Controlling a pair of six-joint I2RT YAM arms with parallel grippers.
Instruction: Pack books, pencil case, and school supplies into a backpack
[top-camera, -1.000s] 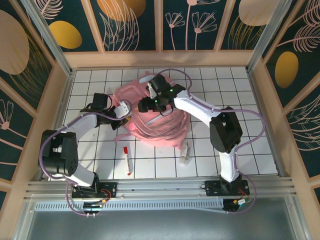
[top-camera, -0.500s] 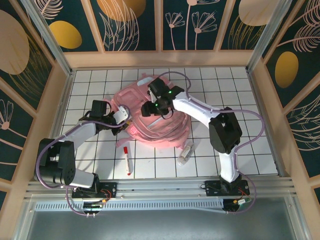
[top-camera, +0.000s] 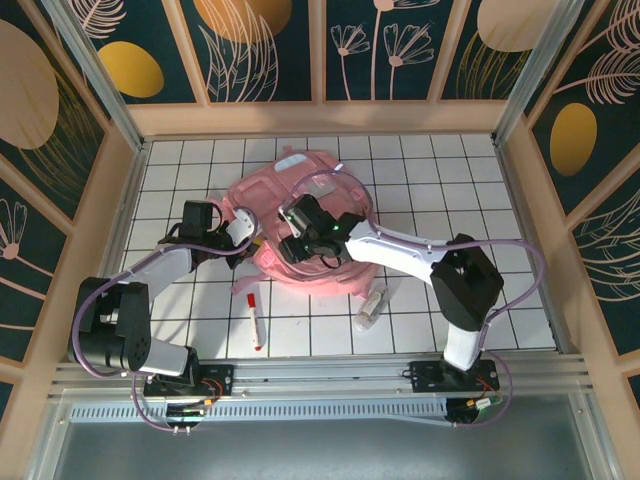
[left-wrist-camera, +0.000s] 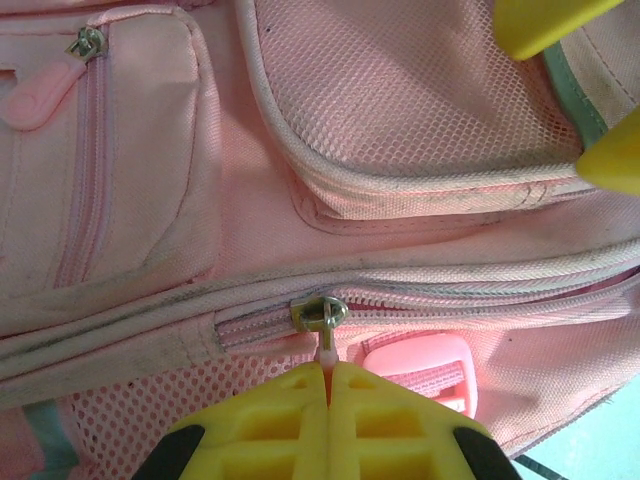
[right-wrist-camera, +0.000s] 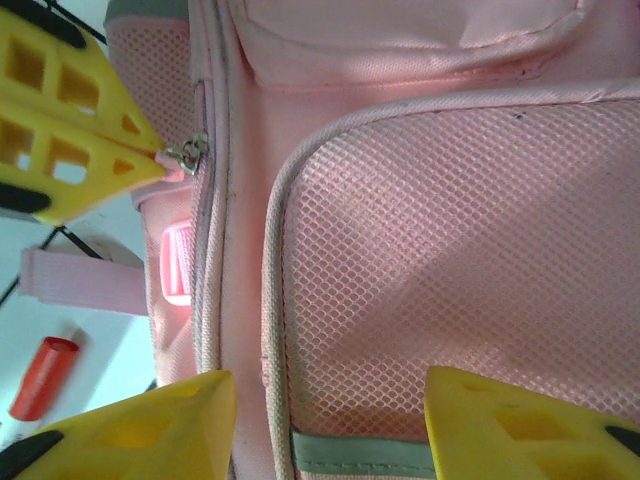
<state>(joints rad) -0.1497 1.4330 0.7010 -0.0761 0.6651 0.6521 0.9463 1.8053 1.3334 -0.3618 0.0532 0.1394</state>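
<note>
Here the left tool (left-wrist-camera: 327, 375) is pinching shut on the small pink tab of the zipper pull (left-wrist-camera: 322, 318) on the backpack (top-camera: 255, 190), which is lying flat at the upper middle of the overhead view, on the white tiled surface (top-camera: 450, 180). The right tool (right-wrist-camera: 330, 400) is hovering over the bag's mesh pocket (right-wrist-camera: 430, 230) with its yellow fingers standing apart, gripping nothing.

The likely trouble is the tab slipping out, since only its tip is sitting between the closed fingers. A pull along the zip could also be dragging the whole soft bag instead of running the slider, because nothing is pinning the fabric down. The two tools are working just beside each other, so a sideways move risks a knock.

Below the bag in the overhead view, the red-and-white marker pen (top-camera: 254, 318) is lying near the left arm, and a small pale item (top-camera: 371, 306), packet or tube, too small to tell, is lying just beside the bag's lower edge. A sliding bag could be shoving either one. A pink strap (right-wrist-camera: 80, 280) and buckle (left-wrist-camera: 420, 360) are lying close to the zip line and could be snagging it.
</note>
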